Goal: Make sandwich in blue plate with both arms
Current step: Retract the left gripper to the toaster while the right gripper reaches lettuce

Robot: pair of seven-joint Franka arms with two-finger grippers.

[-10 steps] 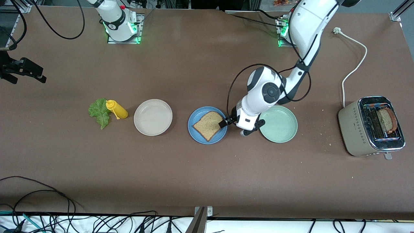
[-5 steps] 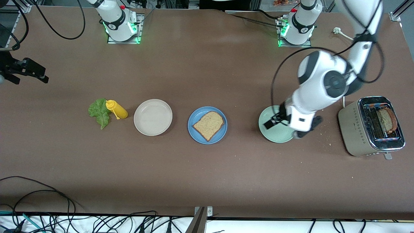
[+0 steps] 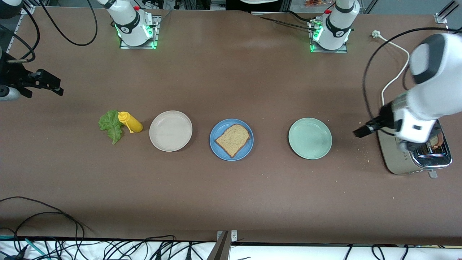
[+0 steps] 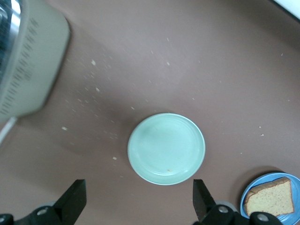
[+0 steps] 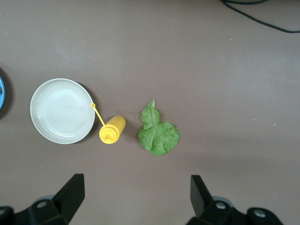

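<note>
**One slice down, lettuce and top slice to go**

The blue plate (image 3: 231, 139), at the centre of the frame, holds a single slice of brown bread (image 3: 233, 139); nothing is stacked on it yet. The lettuce leaf (image 3: 110, 126) lies on the brown surface (image 3: 231, 202) at centre-left, just beside a yellow squeeze bottle (image 3: 130, 122). The beige plate (image 3: 170, 130) and mint-green plate (image 3: 310, 138) are both empty. At the right edge, a toaster (image 3: 413, 142) has a second slice (image 3: 435, 140) standing in its slot. The left pincer (image 3: 362, 130) hangs beside the toaster, fingers apart and empty. The right pincer (image 3: 45, 82), at the upper-left edge, is likewise spread and empty.
</note>
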